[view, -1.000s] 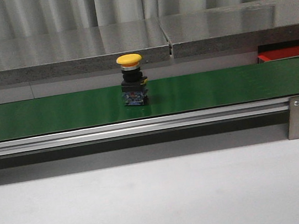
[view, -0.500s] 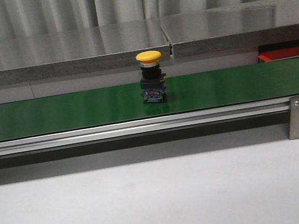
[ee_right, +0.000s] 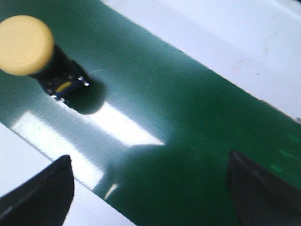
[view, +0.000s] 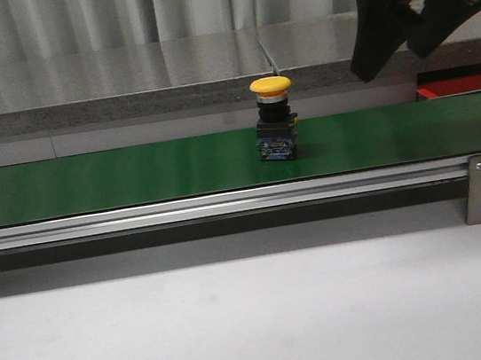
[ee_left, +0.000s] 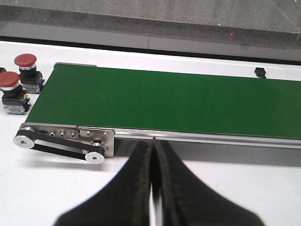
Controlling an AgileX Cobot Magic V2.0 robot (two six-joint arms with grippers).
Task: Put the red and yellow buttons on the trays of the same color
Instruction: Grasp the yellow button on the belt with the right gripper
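Yellow-capped push button [view: 275,118] on a dark block stands upright mid-way along the long green belt [view: 132,173]. Our right tool [view: 388,20] hovers at its two o'clock, wide open and empty; we judge descent and grasp come next. Left tool [ee_left: 153,188] sits closed, empty.

One yellow button [view: 274,115] stands upright on the single green belt [view: 132,173]. Two red buttons [ee_left: 18,89] sit side by side off the belt's end — near the bench's edge in the left wrist view. One red tray [view: 469,87] shows partly at the bench's right edge. At least four buttons in all — two grippers: right [view: 400,37], left [ee_left: 153,188].
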